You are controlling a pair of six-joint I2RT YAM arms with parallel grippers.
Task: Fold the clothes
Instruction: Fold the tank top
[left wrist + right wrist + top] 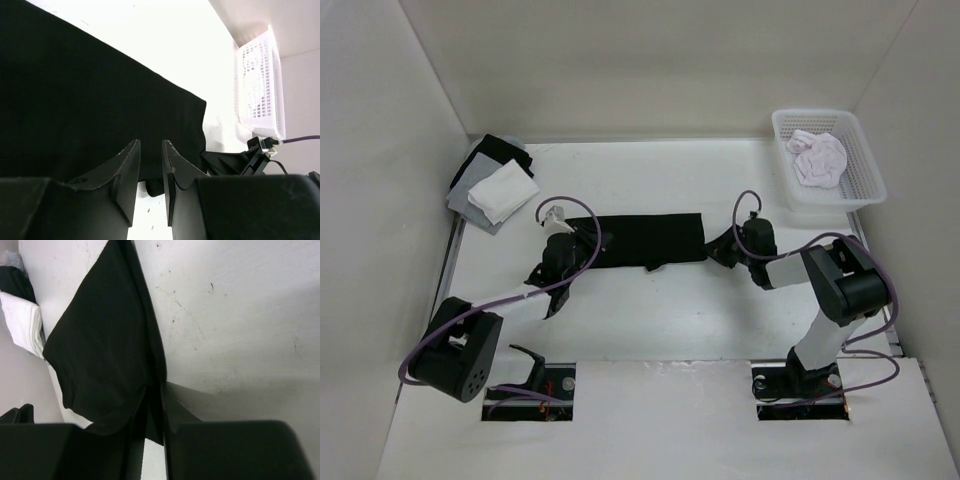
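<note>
The clothes, a plain black shirt, lie in a long band across the middle of the white table. My left gripper is at the band's left end. In the left wrist view the shirt fills the space beyond the left gripper. Its jaws stand apart over the shirt's near edge, and bare table shows between them. My right gripper is at the band's right end. In the right wrist view a fold of the shirt runs into the narrow gap of the right gripper, which is still closing on it.
A white basket stands at the back right with a pinkish-white garment in it; the basket also shows in the left wrist view. A stack of white, grey and black cloth squares lies at the back left. Walls close in three sides.
</note>
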